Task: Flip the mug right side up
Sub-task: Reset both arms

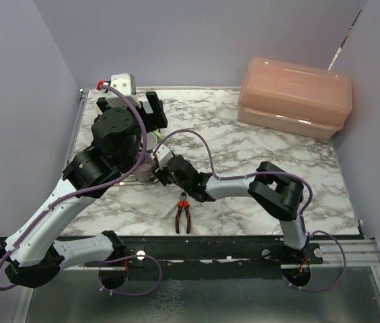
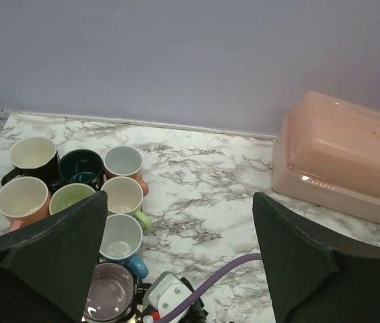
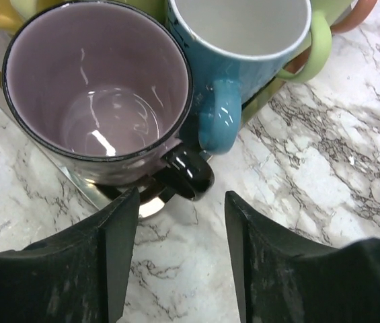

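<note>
Purple mug [image 3: 99, 87] standing mouth up, nearest of the mug cluster on the worktop's [image 3: 324, 175] left side, blue mug [image 3: 237, 60] just beside it, right claw [image 3: 181, 202] open, just short of its black handle, left claw [image 2: 179, 222] open above.

Left arm [image 1: 48, 215]: swept up from its base, elbow bent, wrist held high. Left black two-finger gripper [image 2: 176, 269]: jaws spread wide. Right arm [image 1: 280, 192]: folded at the elbow, forearm low, reaching leftward. Right black two-finger gripper [image 3: 179, 205]: angled downward, jaws parted.
</note>
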Controlling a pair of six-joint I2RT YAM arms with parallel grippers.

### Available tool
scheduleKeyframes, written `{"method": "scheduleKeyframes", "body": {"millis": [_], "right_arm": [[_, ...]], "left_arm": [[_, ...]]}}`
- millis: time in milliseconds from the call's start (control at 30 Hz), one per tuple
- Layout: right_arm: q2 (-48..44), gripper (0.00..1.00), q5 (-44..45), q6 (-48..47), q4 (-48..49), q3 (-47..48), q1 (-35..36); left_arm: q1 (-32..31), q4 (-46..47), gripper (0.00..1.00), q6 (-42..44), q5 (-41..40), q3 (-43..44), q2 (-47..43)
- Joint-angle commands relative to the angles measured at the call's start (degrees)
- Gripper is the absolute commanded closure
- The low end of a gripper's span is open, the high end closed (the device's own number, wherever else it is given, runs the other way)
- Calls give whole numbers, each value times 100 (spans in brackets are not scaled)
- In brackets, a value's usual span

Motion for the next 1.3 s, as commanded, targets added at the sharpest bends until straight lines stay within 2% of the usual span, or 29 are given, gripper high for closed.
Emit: {"method": "scheduleKeyframes", "body": {"millis": [0,167,300,400,533,633,767,900,1000,1133,1267], "right_arm": [[-524,40,-142,353,-143,-268,-35],[-1322,32,-240,826,-363,-788,-40],[-2091,28,134,1238,-603,-1225,-40],[-2693,28,796,1563,-905,-1448,-41],[-3465,26,2314,2019,-1582,-1551,-43],[-4034,25,3584,2446,-2523,-1365,-41],[-4560,25,5033,3351,-4442,-769,-41],[-4944,24,5682,4469,-6697,-93,-41],[-5302,24,5744,4961,-7756,355,-41],[-5986,24,5841,4738,-8016,621,-41],[-6806,24,6055,3547,-7000,399,-41]], "left_arm": [[-1,-107,11,49,-16,25,-101],[-1,-132,7,180,-75,-176,-316],[1,-131,5,293,-246,-417,-564],[-2,-91,5,383,-355,-643,-812],[-2,-102,1,375,-620,-942,-1235],[-1,-459,1,150,-809,-988,-1504],[-1,-781,1,-33,-887,-1113,-1890],[-1,-809,1,-151,-1071,-1309,-2414],[-2,-978,1,-204,-1094,-1274,-2643],[5,-1402,1,-276,-1193,-1083,-2757],[4,-1594,1,-276,-1292,-916,-2801]]}}
